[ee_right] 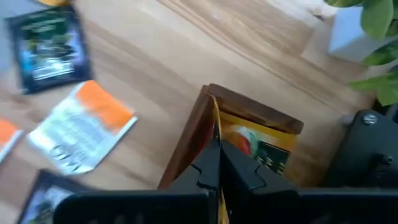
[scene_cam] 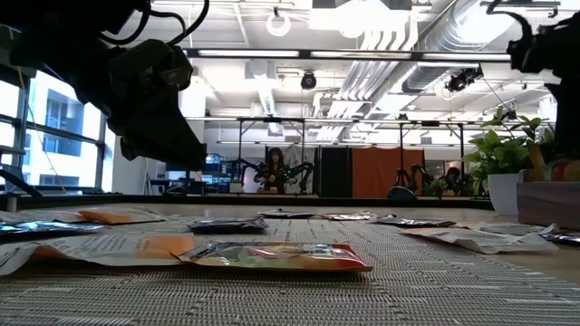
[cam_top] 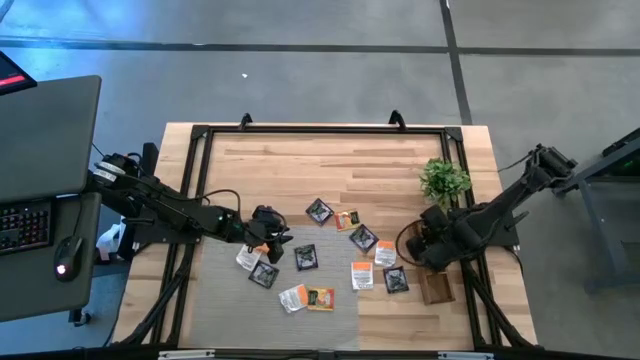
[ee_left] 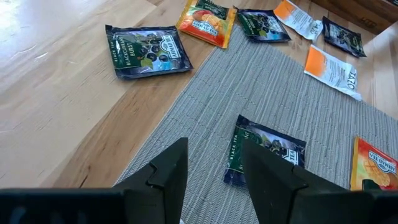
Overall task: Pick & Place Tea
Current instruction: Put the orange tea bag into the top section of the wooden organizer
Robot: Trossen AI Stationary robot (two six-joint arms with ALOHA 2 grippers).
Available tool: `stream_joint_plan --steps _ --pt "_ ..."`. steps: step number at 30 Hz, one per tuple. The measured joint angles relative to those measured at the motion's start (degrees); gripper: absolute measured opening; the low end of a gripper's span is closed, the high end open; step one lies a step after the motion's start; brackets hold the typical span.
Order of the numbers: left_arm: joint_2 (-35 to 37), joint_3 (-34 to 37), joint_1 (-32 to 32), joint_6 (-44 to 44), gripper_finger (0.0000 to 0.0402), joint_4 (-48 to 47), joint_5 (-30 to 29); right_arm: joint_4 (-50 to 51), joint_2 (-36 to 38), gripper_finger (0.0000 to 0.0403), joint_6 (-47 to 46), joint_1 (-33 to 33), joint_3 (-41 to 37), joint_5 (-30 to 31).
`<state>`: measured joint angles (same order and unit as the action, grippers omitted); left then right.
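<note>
Several small square tea sachets, black, white-and-orange and orange-yellow, lie flat on the grey mat (cam_top: 225, 300) and on the wood beside it. My left gripper (cam_top: 270, 238) (ee_left: 214, 152) hovers open above the mat's left part, just short of a black sachet (ee_left: 264, 152) and holding nothing. My right gripper (cam_top: 432, 252) (ee_right: 219, 158) hangs over the narrow brown wooden tray (cam_top: 436, 288) at the table's right. It is shut on an orange-yellow sachet (ee_right: 258, 146) that stands inside the tray. My right gripper pinches the orange-yellow sachet by its thin upper edge (ee_right: 216, 124) between the two shut fingers (ee_right: 239, 177), coming from above and pointing down. The sachet stands on edge inside the tray, close to the tray's wall (ee_right: 189, 137). Its lower part is hidden in the tray.
A small green potted plant (cam_top: 443, 180) stands just beyond the tray, close to my right arm. A black frame (cam_top: 320, 130) rims the table. Bare wood lies open across the far half. In the low view an orange-yellow sachet (scene_cam: 272, 256) lies nearest on the mat.
</note>
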<state>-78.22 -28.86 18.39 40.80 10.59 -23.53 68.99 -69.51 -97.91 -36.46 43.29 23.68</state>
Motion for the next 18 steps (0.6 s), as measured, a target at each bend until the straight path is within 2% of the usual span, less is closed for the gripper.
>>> stream_joint_plan --steps 5,7,11,18 --pt "0.0 0.0 0.0 0.0 0.0147 0.0 0.0 0.6 -4.3 0.0003 0.2 1.1 0.0 -0.3" --pt "0.0 0.0 0.0 0.0 0.0147 0.0 0.0 0.5 -5.2 0.0011 0.2 1.2 0.0 -3.0" --pt "0.0 0.0 0.0 0.0 0.0147 0.0 0.0 1.2 -5.5 0.0040 0.3 1.2 0.0 -9.7" --pt "0.0 0.0 0.0 0.4 0.0147 0.5 -0.1 5.0 -5.0 0.0106 3.9 0.7 1.0 -13.0"
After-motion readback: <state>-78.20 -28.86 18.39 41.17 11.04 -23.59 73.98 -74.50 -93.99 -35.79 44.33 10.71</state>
